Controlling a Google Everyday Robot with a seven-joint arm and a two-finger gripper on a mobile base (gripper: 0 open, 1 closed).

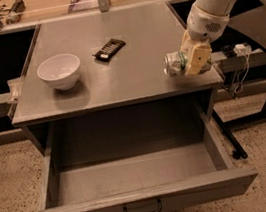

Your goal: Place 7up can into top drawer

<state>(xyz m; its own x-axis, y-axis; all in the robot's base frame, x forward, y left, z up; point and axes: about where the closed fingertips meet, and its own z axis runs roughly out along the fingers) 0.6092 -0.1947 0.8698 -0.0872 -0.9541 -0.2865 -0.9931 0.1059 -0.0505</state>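
Observation:
The 7up can [174, 63], silvery with green markings, is held on its side just above the right front of the grey table top [126, 33]. My gripper [194, 61], with yellowish fingers [197, 57], comes down from the upper right and is closed around the can's right end, just above the table surface. The top drawer [138, 197] is pulled wide open below the table. Its inside shows nothing in it, and its curved handle [143, 210] faces the front.
A white bowl [59, 71] stands at the table's left front. A black remote-like bar [109, 49] lies mid-table. A cable and plug [238, 52] hang to the right, beside a black table leg [226, 133]. My white arm fills the right edge.

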